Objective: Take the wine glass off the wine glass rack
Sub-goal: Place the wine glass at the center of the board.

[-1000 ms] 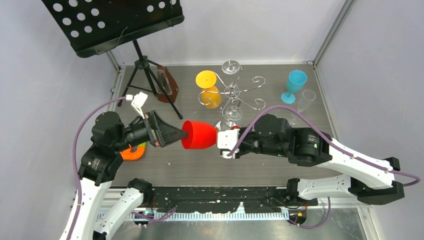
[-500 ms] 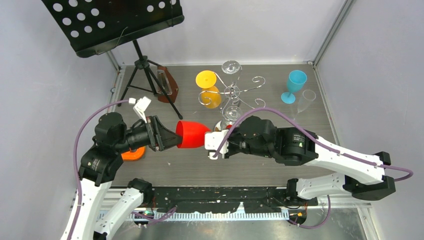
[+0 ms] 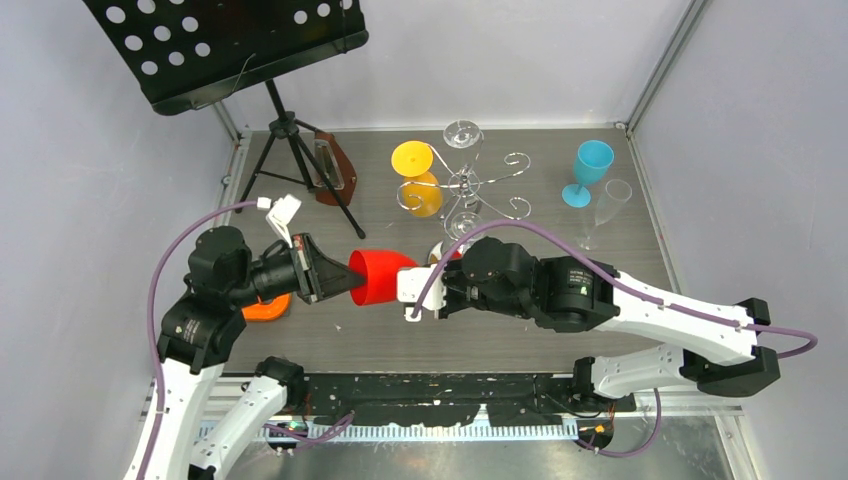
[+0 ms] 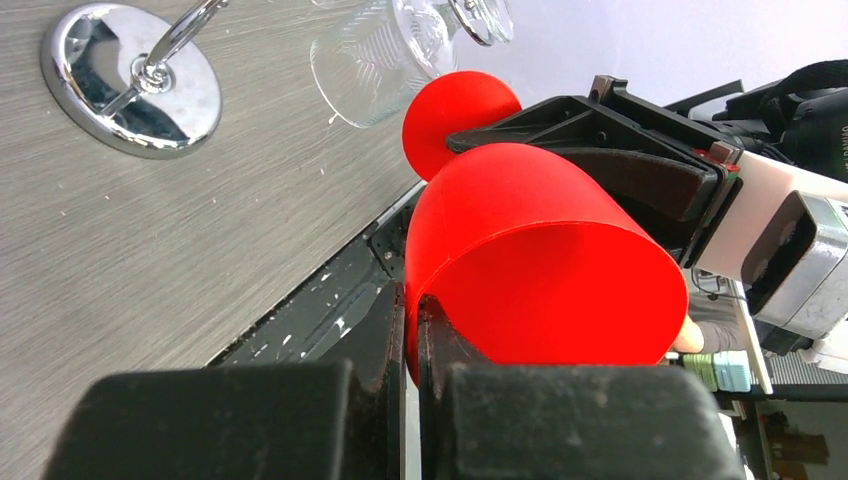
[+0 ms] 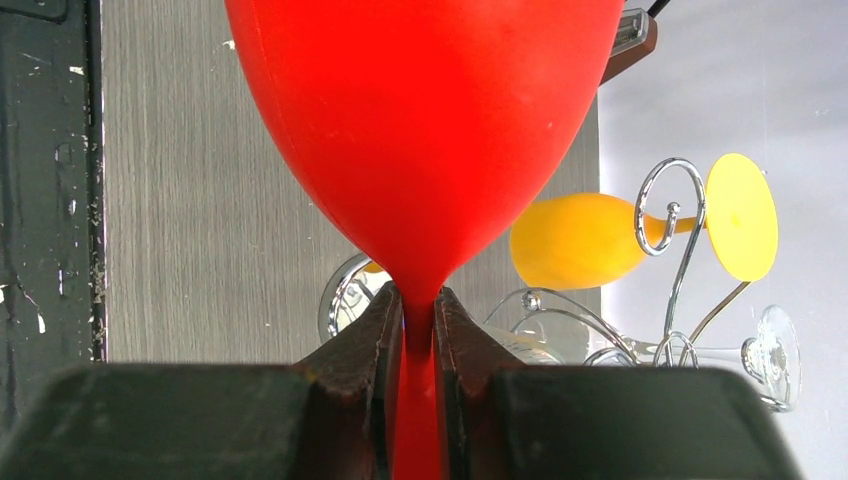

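A red wine glass lies sideways in the air between my two grippers, off the wine glass rack. My left gripper is shut on the rim of its bowl, one finger inside and one outside. My right gripper is shut on its thin stem, just below the bowl. The chrome rack stands behind, its round base on the table. A yellow glass and clear glasses hang from its arms.
A black music stand rises at the back left beside a brown object. A blue glass and a clear flute stand at the back right. An orange object lies under the left arm.
The right arm carried the red glass leftward, bowl first, into the left gripper. The left gripper went from wide open to shut on the bowl's rim.
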